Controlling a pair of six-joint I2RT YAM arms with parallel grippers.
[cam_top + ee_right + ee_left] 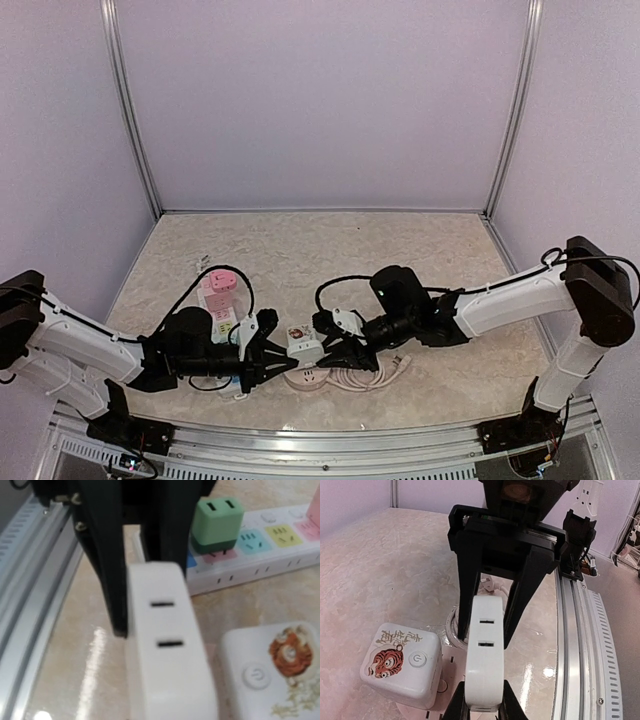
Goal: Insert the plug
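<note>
Plug (486,655) fills lower centre of left wrist view, pinched at near end by left gripper (484,707). Right gripper (486,632) fingers flank its far end; clamped or not, can't tell. Tiger cube (402,662) just beside, lower left.

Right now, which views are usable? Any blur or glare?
Top external: evenly lit, sharp, parts small. Left wrist: sharp, one glare spot on the table beside the white adapter. Right wrist: soft, adapter closest and blurriest, glare streak lower left.
</note>
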